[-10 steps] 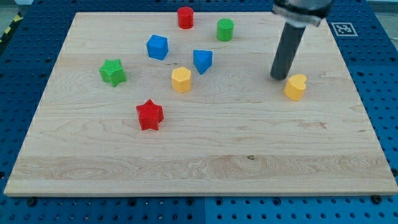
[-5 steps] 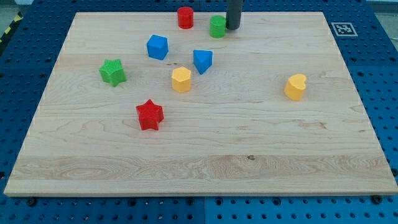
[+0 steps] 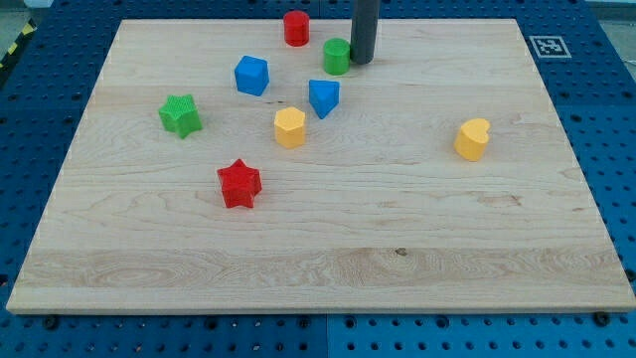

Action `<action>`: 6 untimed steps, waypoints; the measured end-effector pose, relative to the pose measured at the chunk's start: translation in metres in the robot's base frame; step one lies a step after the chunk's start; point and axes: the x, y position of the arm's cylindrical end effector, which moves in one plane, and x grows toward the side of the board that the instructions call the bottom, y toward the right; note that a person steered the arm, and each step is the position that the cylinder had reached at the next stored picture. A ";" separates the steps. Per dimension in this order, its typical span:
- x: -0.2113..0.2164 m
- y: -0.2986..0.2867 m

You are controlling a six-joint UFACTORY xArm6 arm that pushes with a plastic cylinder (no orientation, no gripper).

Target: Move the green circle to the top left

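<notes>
The green circle (image 3: pixel 336 57) is a small green cylinder near the view's top, just right of centre-left. My tip (image 3: pixel 362 62) stands on the board right against the green circle's right side. The rod rises straight up out of the view's top. The red cylinder (image 3: pixel 296 28) sits up and left of the green circle, close to the board's top edge.
A blue cube-like block (image 3: pixel 251 76), a blue angular block (image 3: pixel 323 97), a yellow hexagon (image 3: pixel 289 127), a green star (image 3: pixel 180 114) and a red star (image 3: pixel 238 183) lie left of centre. A yellow heart-like block (image 3: pixel 473 139) lies at the right. The wooden board (image 3: pixel 328 268) sits on a blue pegboard.
My tip swept from beside the yellow block at the right to the green circle's right side. The green circle has slid a little left and down.
</notes>
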 end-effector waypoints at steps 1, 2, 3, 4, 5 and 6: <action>0.006 -0.006; 0.007 -0.036; 0.007 -0.074; 0.007 -0.111; 0.005 -0.144; -0.005 -0.153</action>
